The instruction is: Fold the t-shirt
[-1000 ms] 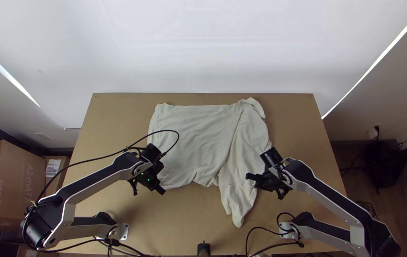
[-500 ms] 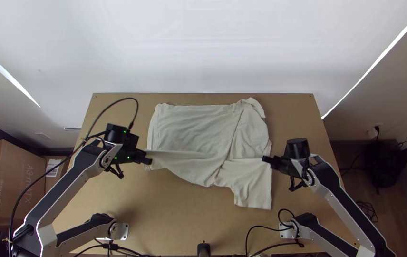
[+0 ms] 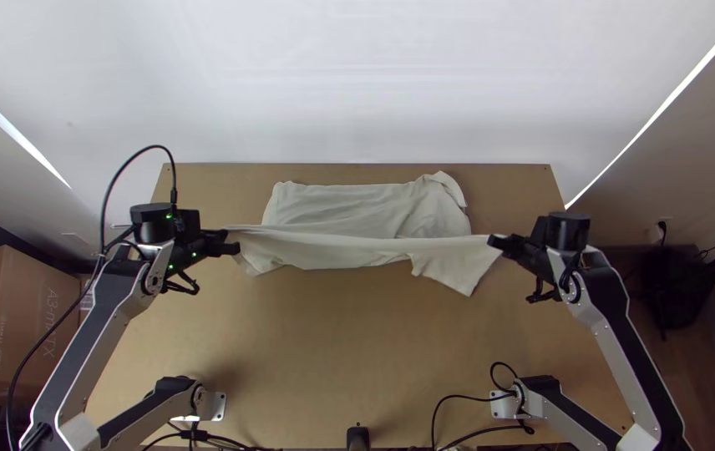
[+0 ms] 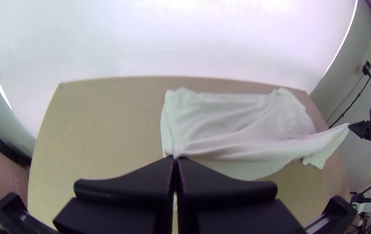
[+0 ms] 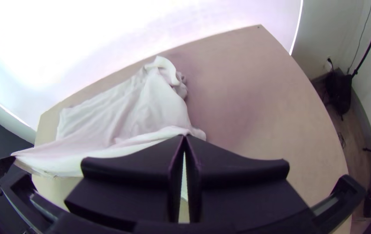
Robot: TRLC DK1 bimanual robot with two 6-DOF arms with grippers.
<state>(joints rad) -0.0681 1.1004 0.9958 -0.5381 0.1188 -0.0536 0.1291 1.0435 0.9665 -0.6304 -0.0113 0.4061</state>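
In the top view, the off-white cloth t-shirt (image 3: 357,209) lies across the upper middle of the frame, its far part flat on the light wooden tabletop (image 3: 332,359). Its near part is drawn up into a long, narrow band between the flat-fingered black left gripper (image 3: 233,247), left of centre, and the matching black right gripper (image 3: 495,242), right of centre. The band looks taut, so pulling the arms further apart could tug a corner out of a grip or skew the part lying flat. A loose flap hangs below the band near the right gripper; it could tuck under and leave a crooked layer if the fold were laid down now. The rumpled top right corner could also set as a crease.

In the left wrist view, the left gripper's fingers are pressed together at the bottom centre, with a bit of cloth pinched at their tips. That hold looks shallow, and a hard pull might slip it. The shirt stretches from there to the right gripper at the far right.

In the right wrist view, the right gripper's fingers meet at their tips, bottom centre, clamped on the cloth's edge, with some fabric hanging behind them. The band runs to the left gripper at the lower left.
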